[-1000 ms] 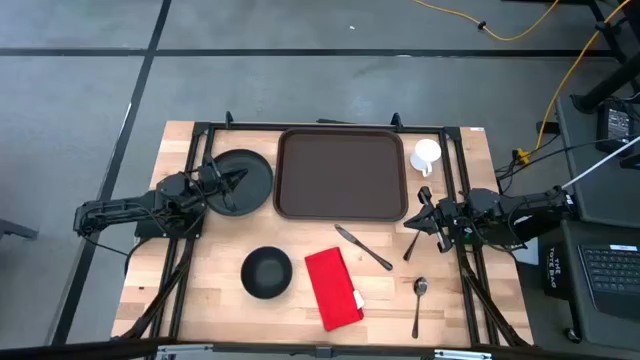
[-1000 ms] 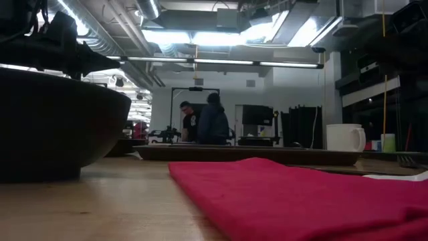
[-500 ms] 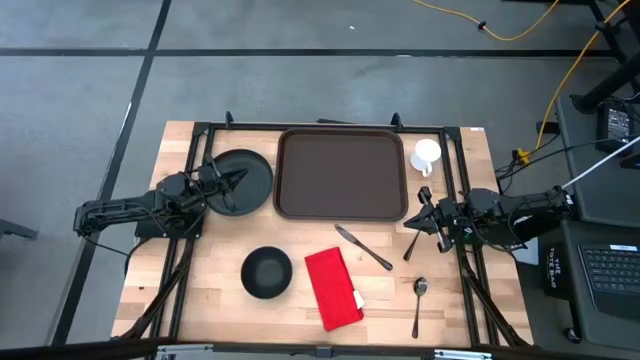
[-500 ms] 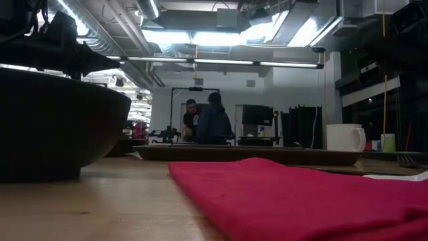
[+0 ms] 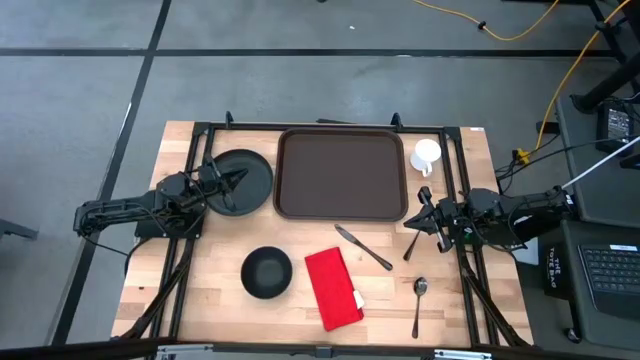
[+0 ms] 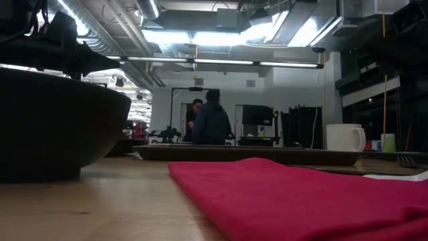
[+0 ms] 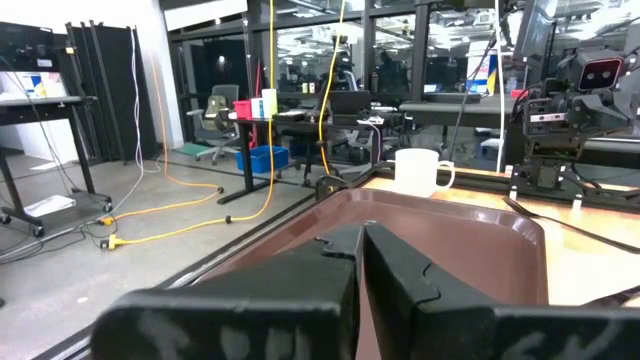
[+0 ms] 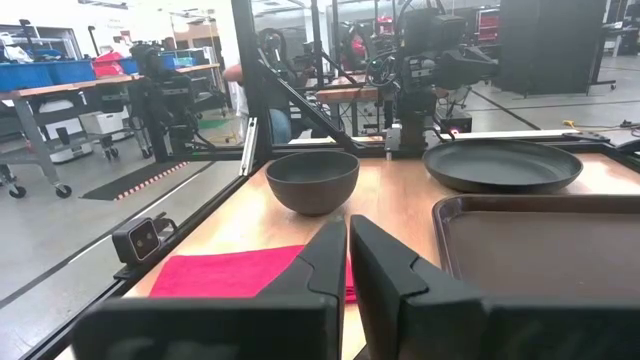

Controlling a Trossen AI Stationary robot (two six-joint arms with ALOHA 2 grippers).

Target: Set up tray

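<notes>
Your left gripper had its two dark fingers pressed together with nothing between them, and it hung over the round black plate at the left side of the table, its tip pointing toward the large dark brown rectangular tray. Your right gripper was closed on nothing as well; it stood at the right side of the table, just off the tray's right front corner and above the tine end of the dark fork. The tray lay at the back middle of the light wooden table, between the two grippers, with its long side running from left to right, and its inside was bare. In my judgement the move to come depended on this: the plate lay just beside the tray's left short edge and directly under the left gripper, so the left arm was the nearer one, and the plate needed only a short way to the right to reach the tray. The white mug near the tray's right back corner, the knife, the fork and the spoon were nearer to the right arm. The black bowl and the red folded napkin lay at the front, well apart from the tray.
</notes>
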